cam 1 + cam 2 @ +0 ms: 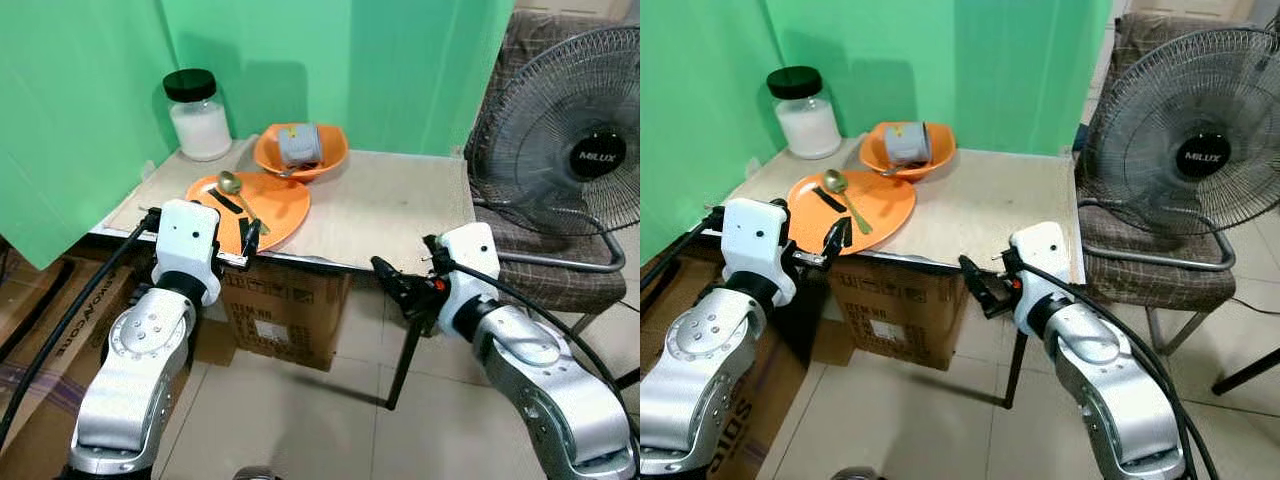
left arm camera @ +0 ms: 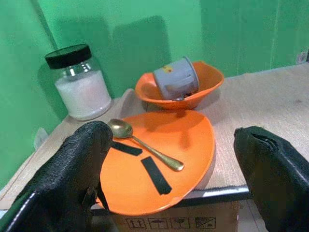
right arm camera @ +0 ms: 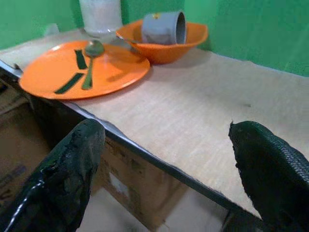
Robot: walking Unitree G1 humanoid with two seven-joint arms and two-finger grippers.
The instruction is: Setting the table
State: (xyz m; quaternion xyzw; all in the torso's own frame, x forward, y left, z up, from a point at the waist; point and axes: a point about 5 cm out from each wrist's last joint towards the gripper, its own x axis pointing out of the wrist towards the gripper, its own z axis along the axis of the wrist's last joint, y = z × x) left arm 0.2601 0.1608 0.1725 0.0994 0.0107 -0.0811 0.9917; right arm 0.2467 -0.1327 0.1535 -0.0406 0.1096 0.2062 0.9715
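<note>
The brand name "MILUX" stands in white letters on the round black hub point(image 1: 598, 155) of a black wire-caged electric fan point(image 1: 520, 120). Black print and handling symbols mark a brown cardboard box point(image 1: 285, 310) under the table, too small to read.

Head stereo pair looks forward and down from above the near edge of the table point(image 1: 400, 215), both arms in frame; each wrist camera sits low at that edge, close in, facing across it, both sharing the plate point(image 2: 178, 145) and bowl point(image 3: 190, 36).
</note>
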